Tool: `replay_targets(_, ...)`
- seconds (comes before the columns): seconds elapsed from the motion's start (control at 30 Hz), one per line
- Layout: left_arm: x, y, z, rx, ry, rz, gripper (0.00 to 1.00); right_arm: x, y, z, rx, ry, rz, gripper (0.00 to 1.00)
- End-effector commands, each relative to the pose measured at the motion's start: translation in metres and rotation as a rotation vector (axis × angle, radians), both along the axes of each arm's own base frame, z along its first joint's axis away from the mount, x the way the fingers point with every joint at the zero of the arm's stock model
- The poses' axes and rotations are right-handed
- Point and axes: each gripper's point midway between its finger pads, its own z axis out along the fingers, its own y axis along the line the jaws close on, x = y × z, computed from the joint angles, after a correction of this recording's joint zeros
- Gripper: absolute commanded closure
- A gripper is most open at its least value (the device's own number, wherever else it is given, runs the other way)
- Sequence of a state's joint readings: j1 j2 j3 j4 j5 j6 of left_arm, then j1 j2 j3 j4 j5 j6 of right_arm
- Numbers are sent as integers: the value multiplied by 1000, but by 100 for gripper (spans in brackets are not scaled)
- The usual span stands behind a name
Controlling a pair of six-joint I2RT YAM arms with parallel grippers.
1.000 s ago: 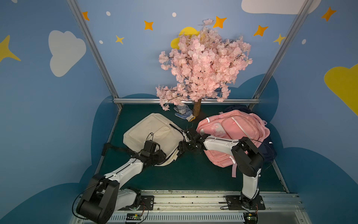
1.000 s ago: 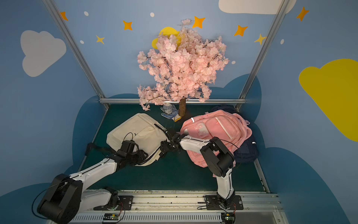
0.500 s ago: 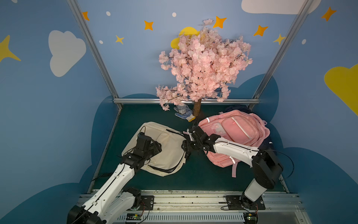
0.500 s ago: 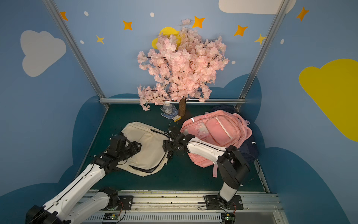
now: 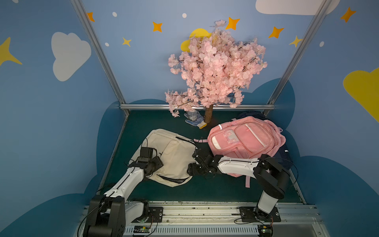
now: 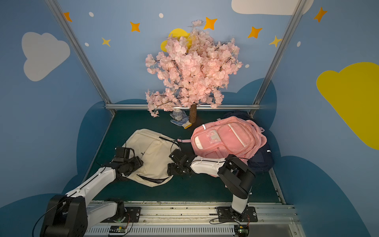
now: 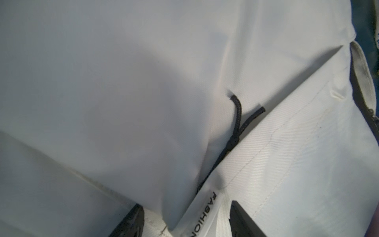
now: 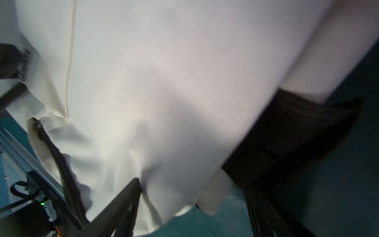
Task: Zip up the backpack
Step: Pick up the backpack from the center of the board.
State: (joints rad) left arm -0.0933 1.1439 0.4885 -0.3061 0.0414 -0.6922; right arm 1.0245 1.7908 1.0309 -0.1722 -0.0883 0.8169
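cream bag (image 5: 176, 156), pre-zip
left jaws half open over a fold, right jaws wide round its edge, neither clamped: likely steadying.

A dark green worktop (image 5: 205, 192) fills the floor of a small booth. Sky-blue walls (image 5: 143, 67) rise from its left, right and far edges, painted with orange stars (image 5: 157, 26), pale dots, and a white cloud (image 5: 68, 55) on the left side. A yellow cloud (image 5: 363, 90) sits on the right wall, and darker blue cloud shapes (image 5: 276, 92) run low along the walls. Two slanted aluminium posts (image 5: 98, 53) stand at the far corners, joined by a crossbar (image 5: 147, 106) along the far edge. A pink blossom tree (image 5: 215, 67) stands at the middle of the far edge, its crown brightly lit. A metal rail (image 5: 205, 207) runs along the near edge.
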Motion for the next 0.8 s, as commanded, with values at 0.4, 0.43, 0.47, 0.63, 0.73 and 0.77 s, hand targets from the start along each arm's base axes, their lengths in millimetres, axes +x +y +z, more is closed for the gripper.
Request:
replay_targets(0.4, -37, -54, 40, -154, -116, -142, 32, 41, -32, 76, -195, -291, 153, 100)
replay_targets(0.43, -33, -55, 56, -152, -158, -158, 32, 40, -36, 86, -210, -324, 193, 100)
replay_targets(0.47, -28, -57, 75, -151, -207, -177, 31, 38, -40, 99, -224, -362, 247, 100)
replay_targets(0.63, -10, -65, 158, -131, -434, -275, 28, 39, -78, 155, -394, -544, 426, 100)
replay_targets(0.73, 0, -73, 202, -111, -586, -335, 27, 41, -102, 189, -506, -666, 502, 100)
replay_targets(0.77, 2, -76, 216, -106, -644, -353, 27, 43, -109, 202, -543, -723, 520, 100)
